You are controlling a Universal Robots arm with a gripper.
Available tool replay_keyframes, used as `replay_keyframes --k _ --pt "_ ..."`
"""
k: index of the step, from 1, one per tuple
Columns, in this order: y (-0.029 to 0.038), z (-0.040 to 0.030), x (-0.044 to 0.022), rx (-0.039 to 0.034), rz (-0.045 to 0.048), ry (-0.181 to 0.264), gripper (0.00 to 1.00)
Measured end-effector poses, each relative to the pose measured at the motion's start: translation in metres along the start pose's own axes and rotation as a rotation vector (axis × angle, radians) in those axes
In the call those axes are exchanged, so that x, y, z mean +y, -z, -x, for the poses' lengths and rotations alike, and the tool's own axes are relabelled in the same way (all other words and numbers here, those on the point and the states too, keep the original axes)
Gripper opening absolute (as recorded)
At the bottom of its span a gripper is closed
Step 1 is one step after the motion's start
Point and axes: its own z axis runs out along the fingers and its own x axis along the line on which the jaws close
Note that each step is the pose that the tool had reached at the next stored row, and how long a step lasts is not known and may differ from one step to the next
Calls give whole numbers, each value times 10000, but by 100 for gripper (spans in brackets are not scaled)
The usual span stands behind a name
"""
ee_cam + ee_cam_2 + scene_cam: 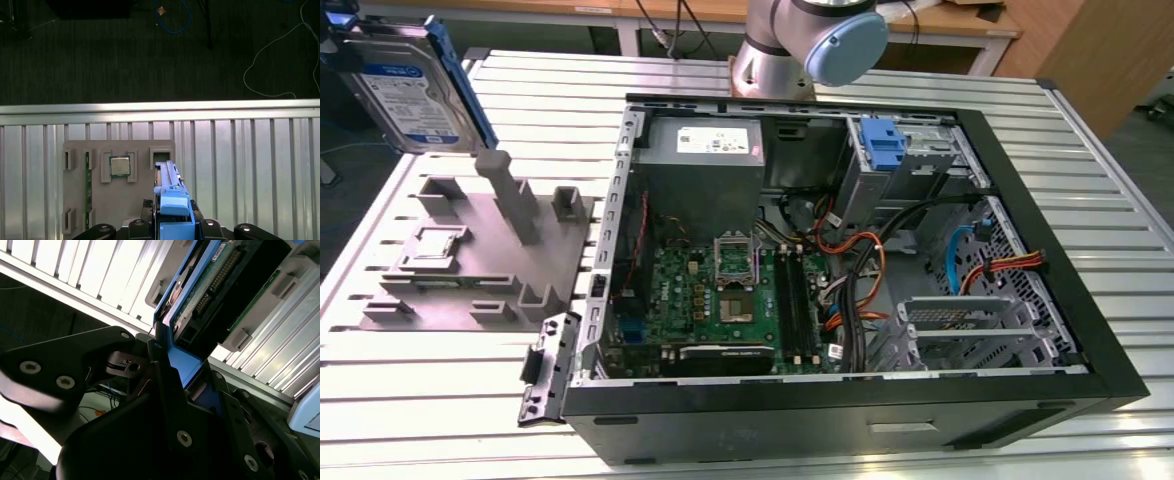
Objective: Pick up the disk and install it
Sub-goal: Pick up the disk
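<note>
A: Status on the gripper (pixel 181 360)?
B: Clamped on the disk (pixel 408 95). Black fingers (pixel 162 375) pressed to both sides of its blue carrier bracket (pixel 186 365).
A: Disk location?
B: Up in the air at the exterior view's far left. Upright, label side toward that camera. Lifted clear of the grey fixture (pixel 480 250), well apart from the PC case (pixel 854 410).
A: From the wrist?
B: Edge-on in the first wrist view, over the fixture, next to an open pocket (pixel 161 151). Circuit-board side with connector pins facing the second wrist view.
A: Anything else on the fixture?
B: CPU (pixel 119 166) flat in a square pocket beside that open one. Thin green board (pixel 86 182) on edge in a narrow groove, further over.
A: Case?
B: Lying open on the slatted aluminium table (pixel 560 90). Motherboard (pixel 720 290) on its floor. Grey power supply (pixel 707 145) at the far wall, close to the arm (pixel 774 40). Another blue carrier (pixel 886 145) seated in the bay at the far corner, toward the exterior view's right. Metal drive cage (pixel 974 325) near the front on that same side, with orange cables (pixel 867 245) between cage and motherboard.
A: Installed?
B: Not yet. Held outside the case.
</note>
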Motion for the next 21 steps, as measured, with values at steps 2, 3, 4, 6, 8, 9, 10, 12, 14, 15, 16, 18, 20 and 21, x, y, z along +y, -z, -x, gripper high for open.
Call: replay_keyframes --k 2,3,4,6,8,9,10,12,14,15,16,18,20,21 --pt "4 0 0 3 1 0 37" --pt "5 1 0 5 0 -1 37" --pt "6 1 0 6 0 0 37" --pt "11 1 0 9 0 -1 37" --pt "14 1 0 9 0 -1 37" --pt "15 1 0 9 -1 -1 37" --pt "17 1 0 11 0 -1 37" --pt "25 4 0 23 1 -1 37" --pt "30 4 1 34 -1 0 37" --pt "32 4 1 35 -3 0 37" --pt "33 4 0 36 -3 0 37" --pt "36 4 1 37 -1 -1 37" --pt "39 4 1 37 -1 -1 37" --pt "42 4 1 37 0 -1 37"
